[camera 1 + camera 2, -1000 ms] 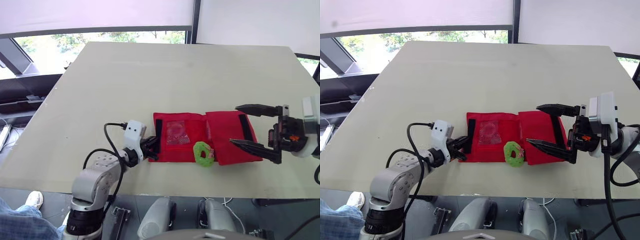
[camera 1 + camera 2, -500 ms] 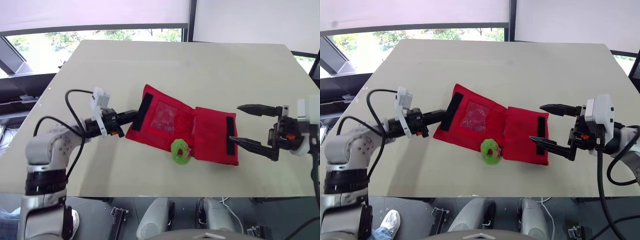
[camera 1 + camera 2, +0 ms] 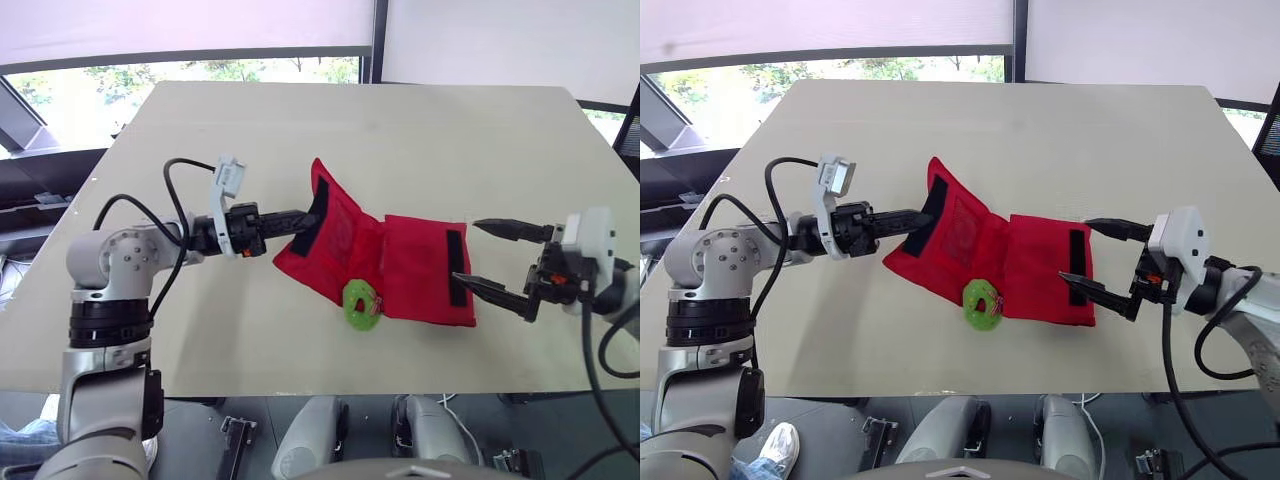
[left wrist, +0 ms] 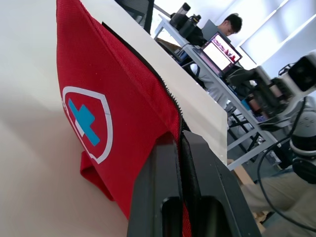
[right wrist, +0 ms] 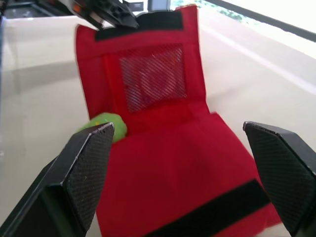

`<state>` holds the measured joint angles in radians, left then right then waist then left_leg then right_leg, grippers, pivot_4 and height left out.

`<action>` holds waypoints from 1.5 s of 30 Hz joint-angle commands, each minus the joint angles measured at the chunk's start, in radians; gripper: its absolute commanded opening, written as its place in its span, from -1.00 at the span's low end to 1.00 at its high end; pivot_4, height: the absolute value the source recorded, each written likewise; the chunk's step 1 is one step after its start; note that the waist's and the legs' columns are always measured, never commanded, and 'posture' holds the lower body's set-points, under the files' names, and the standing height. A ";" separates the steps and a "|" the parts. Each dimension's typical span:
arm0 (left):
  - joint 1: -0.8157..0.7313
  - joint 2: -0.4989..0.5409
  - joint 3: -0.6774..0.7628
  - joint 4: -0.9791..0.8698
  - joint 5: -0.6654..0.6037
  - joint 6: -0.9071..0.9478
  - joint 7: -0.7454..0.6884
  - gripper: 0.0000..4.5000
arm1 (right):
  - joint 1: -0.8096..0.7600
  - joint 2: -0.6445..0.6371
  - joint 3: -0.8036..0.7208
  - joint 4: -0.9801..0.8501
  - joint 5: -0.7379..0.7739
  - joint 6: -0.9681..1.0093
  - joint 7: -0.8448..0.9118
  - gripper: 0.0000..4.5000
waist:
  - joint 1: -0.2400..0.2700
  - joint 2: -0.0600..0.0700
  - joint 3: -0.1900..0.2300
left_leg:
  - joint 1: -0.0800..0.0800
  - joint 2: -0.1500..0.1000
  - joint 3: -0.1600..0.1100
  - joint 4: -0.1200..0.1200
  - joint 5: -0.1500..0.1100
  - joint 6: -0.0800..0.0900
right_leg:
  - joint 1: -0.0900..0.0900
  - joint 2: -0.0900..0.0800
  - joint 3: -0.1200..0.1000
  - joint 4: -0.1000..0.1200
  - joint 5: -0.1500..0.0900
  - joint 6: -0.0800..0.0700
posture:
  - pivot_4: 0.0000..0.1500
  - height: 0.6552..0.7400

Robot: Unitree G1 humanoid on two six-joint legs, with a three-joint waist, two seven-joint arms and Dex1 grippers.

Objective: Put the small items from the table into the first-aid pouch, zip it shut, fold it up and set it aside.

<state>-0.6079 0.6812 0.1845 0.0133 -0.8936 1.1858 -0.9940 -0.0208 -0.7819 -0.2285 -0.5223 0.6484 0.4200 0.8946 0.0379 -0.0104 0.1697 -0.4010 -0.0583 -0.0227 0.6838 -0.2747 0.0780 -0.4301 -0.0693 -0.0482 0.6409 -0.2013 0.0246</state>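
Pale beige table [image 3: 400,140] beside a window. The red fabric first-aid pouch [image 3: 415,270] lies open near its middle, with the left flap lifted off the surface. The left wrist view shows the flap's outer face with a white shield and blue cross emblem [image 4: 89,123]. The right wrist view shows the inner mesh pocket [image 5: 153,76]. Left gripper [image 3: 312,212] is clamped on the flap's edge. Right gripper [image 3: 465,251] is spread wide and empty at the pouch's right end; contact undetermined. A green ring-shaped item [image 3: 361,301] rests against the pouch's near edge.
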 commanded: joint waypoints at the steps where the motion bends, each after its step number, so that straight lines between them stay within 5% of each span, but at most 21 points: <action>1: -0.031 -0.004 0.002 -0.007 -0.028 0.007 -0.009 -1.00 | -0.029 0.048 0.045 0.096 -0.056 -0.103 0.039 0.61 | 0.000 0.000 0.000 | 0.000 0.000 0.000 0.000 0.000 0.000 | 0.000 0.000 0.000 0.000 0.000 0.000 | 1.00 0.99; 5: -0.049 -0.003 -0.004 0.015 -0.021 0.004 -0.021 -1.00 | -0.101 0.105 0.117 0.251 -0.140 -0.210 0.083 -0.23 | -0.003 0.001 0.000 | 0.001 0.000 0.000 0.000 0.000 -0.001 | 0.000 0.000 0.001 0.001 0.000 0.000 | 1.00 0.99; 6: -0.055 -0.002 -0.007 0.023 -0.018 0.002 -0.028 -1.00 | -0.124 0.116 0.149 0.296 -0.175 -0.244 0.098 -0.63 | -0.003 0.001 0.000 | 0.001 0.000 0.000 0.000 0.001 -0.001 | 0.000 0.001 0.001 0.001 0.000 0.000 | 1.00 0.99; 9: -0.067 -0.001 -0.016 0.031 -0.022 0.000 -0.048 -1.00 | -0.174 0.151 0.207 0.395 -0.245 -0.303 0.106 -0.97 | -0.007 0.000 0.001 | 0.001 0.000 0.000 0.000 0.001 -0.002 | 0.000 0.002 0.001 0.001 0.000 0.000 | 1.00 0.99; 17: -0.114 -0.095 -0.043 0.005 -0.064 0.015 -0.031 -1.00 | -0.238 0.178 0.347 0.600 -0.452 -0.361 0.073 -0.97 | -0.014 0.000 0.001 | 0.002 -0.001 0.000 0.000 0.002 -0.003 | 0.000 0.001 0.002 0.001 0.000 0.000 | 1.00 0.99; 25: -0.141 -0.264 -0.104 0.017 -0.047 -0.007 0.034 -1.00 | -0.254 0.199 0.369 0.605 -0.489 -0.344 0.046 -0.97 | -0.025 -0.001 -0.001 | 0.004 -0.001 -0.001 0.000 0.003 -0.004 | 0.002 0.002 0.002 0.002 0.000 0.000 | 1.00 0.99; 31: -0.143 -0.399 -0.210 0.140 0.113 -0.129 0.139 -1.00 | -0.258 0.208 0.368 0.597 -0.501 -0.334 0.023 -0.97 | -0.023 -0.001 -0.002 | 0.006 0.000 -0.001 0.000 0.003 -0.005 | 0.004 0.003 0.003 0.002 0.000 0.000 | 1.00 0.99; 45: -0.172 -0.524 -0.243 0.190 0.157 -0.147 0.145 -1.00 | -0.230 0.217 0.366 0.552 -0.514 -0.305 -0.019 -0.97 | -0.023 -0.001 -0.002 | 0.006 0.000 -0.001 0.000 0.003 -0.005 | 0.003 0.004 0.004 0.002 0.000 0.000 | 1.00 0.99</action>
<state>-0.7509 0.1731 -0.0515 0.2106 -0.7291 1.0501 -0.8356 -0.2687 -0.5680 0.1197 0.0101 0.1631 0.0828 0.8909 0.0145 -0.0116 0.1680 -0.3949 -0.0583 -0.0235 0.6838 -0.2719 0.0732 -0.4267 -0.0649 -0.0442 0.6432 -0.2010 0.0243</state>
